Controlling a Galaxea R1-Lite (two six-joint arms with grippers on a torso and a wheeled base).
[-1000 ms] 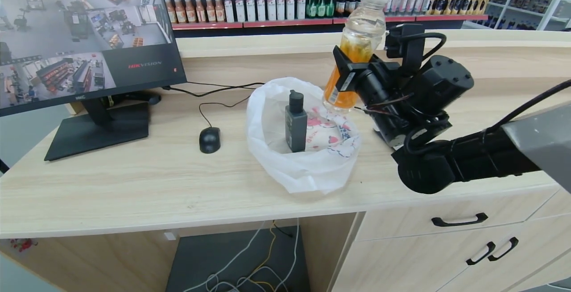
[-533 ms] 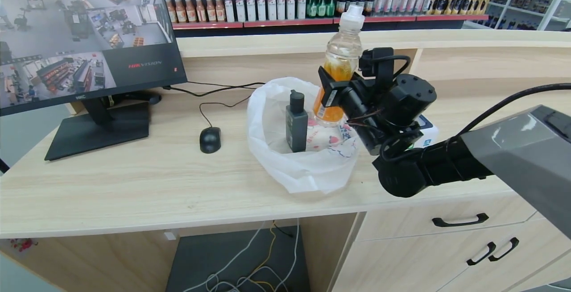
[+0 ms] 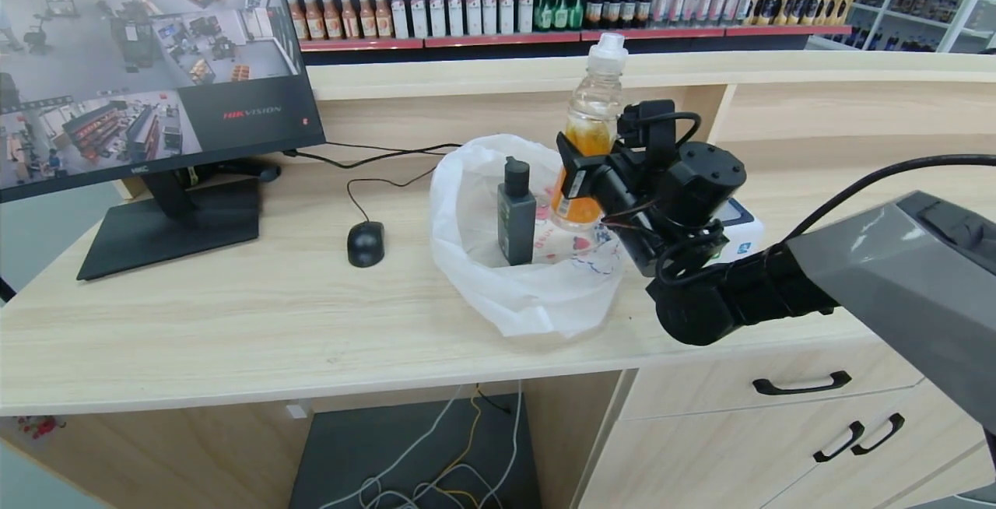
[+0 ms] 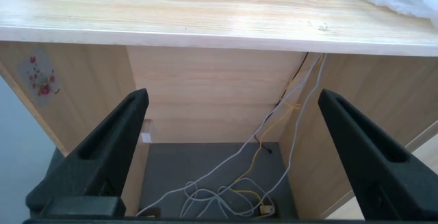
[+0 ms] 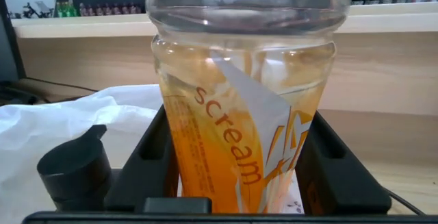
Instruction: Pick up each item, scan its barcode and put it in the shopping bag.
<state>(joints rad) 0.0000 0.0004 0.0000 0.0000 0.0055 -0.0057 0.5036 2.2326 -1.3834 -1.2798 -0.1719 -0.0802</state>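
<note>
One orange drink bottle (image 3: pixel 593 104), white-capped, long axis near upright with the cap leaning toward 1 o'clock, is sitting clamped at its labelled waist between the closed-in fingers of the right gripper (image 3: pixel 582 182). Its base is hanging over the 2 o'clock rim of the white shopping bag (image 3: pixel 498 291), and the free floor is lying toward 8 o'clock, beside a dark pump bottle (image 3: pixel 516 217) and a patterned pouch (image 3: pixel 572 243). Label is showing orange with a white lettered panel, while the left gripper (image 4: pixel 229 114) is hanging just off the counter's front edge, spread wide and empty, so the right arm is judged nearer.
</note>
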